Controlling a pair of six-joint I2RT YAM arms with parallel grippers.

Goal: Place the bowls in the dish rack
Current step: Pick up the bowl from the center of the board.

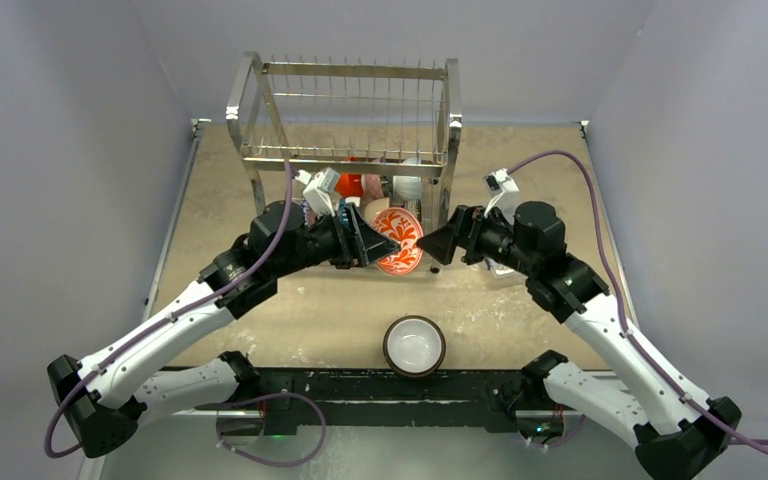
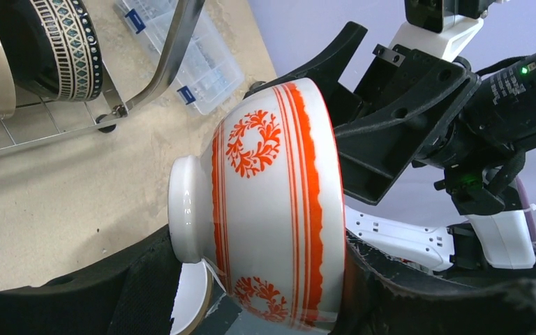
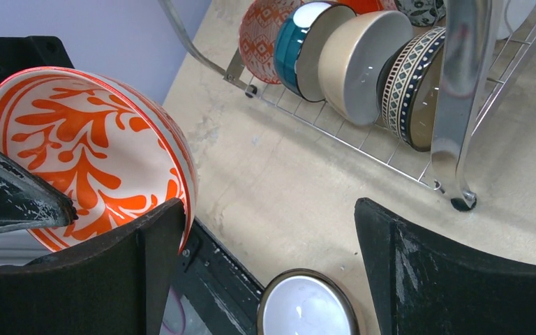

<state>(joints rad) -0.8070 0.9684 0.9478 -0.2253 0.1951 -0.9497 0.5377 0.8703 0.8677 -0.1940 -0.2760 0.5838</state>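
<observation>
One floral bowl (image 2: 272, 202) is clamped in the left hand (image 1: 385, 243); right hand (image 1: 434, 245) gapes apart.

You have one dish rack (image 1: 345, 160) at the far edge of the table (image 1: 240, 200). On its lower shelf you can count four in the front row: one red-patterned bowl (image 3: 262, 31), one teal bowl (image 3: 293, 43), one tan bowl (image 3: 363, 63) and one black-and-cream bowl (image 3: 408, 87). More stand behind them, cut off, so there is no sure total. One red-and-white floral bowl (image 1: 400, 240) is up in the air in front of the rack. One brown-rimmed bowl (image 1: 415, 345) lies by the near edge. There is one clear plastic box (image 2: 206, 66). There are two arms, the left arm (image 1: 190, 300) and the right arm (image 1: 600, 310).
</observation>
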